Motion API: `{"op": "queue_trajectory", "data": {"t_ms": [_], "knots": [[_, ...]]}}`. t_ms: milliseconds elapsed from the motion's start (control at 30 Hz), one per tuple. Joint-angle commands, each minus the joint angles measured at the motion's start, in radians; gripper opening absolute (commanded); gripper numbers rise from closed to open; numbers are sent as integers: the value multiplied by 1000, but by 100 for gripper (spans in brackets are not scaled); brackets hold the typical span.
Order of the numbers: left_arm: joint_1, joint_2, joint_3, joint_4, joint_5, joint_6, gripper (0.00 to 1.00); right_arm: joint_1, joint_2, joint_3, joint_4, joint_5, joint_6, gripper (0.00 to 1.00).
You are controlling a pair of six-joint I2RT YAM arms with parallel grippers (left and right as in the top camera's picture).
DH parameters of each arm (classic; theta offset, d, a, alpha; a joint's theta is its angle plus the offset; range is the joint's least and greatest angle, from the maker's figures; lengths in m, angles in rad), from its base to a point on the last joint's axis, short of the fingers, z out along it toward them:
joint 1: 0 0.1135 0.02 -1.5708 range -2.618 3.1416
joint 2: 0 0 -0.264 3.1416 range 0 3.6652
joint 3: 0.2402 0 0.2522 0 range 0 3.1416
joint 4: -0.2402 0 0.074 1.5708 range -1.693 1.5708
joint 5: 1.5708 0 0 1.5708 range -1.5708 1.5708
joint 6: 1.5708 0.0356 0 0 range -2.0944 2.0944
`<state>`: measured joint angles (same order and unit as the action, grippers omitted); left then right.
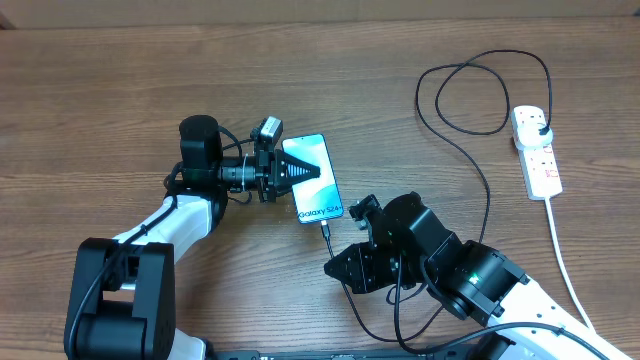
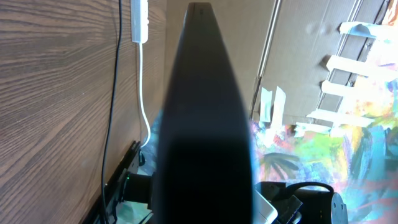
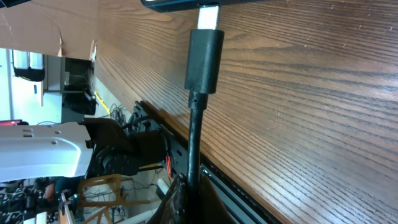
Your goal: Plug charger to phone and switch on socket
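Note:
The phone (image 1: pixel 318 185) is held up above mid-table, screen up and reading "Galaxy S24+". My left gripper (image 1: pixel 303 171) is shut on it from the left. In the left wrist view its dark edge (image 2: pixel 205 124) fills the middle and hides the fingers. My right gripper (image 1: pixel 338 262) is shut on the charger cable (image 3: pixel 194 155) just behind the connector (image 3: pixel 204 59). The connector's metal tip (image 3: pixel 209 15) meets the phone's bottom edge (image 3: pixel 180 4) and part of it still shows. The black cable (image 1: pixel 487 190) loops back to a black plug (image 1: pixel 541 126) in the white socket (image 1: pixel 538 158) at the far right.
The socket's thick white cord (image 1: pixel 562 255) runs down the right side toward the front edge. The black cable makes a large loop (image 1: pixel 470 95) at the back right. The table's front edge (image 3: pixel 261 186) is close behind my right gripper.

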<state>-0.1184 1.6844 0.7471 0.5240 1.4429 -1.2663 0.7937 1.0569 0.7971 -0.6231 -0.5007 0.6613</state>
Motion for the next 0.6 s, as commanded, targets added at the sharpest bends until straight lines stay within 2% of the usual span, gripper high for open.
{"op": "queue_trajectory", "data": {"t_ms": [0, 433, 567], "knots": [[-6, -4, 28, 8, 10, -13, 4, 6, 0, -1, 2, 0, -7, 4], [-22, -4, 28, 8, 40, -42, 4, 6, 0, -1, 2, 13, -7, 4], [-22, -4, 28, 8, 44, -1, 4, 6, 0, -1, 9, 15, -8, 4]]}}
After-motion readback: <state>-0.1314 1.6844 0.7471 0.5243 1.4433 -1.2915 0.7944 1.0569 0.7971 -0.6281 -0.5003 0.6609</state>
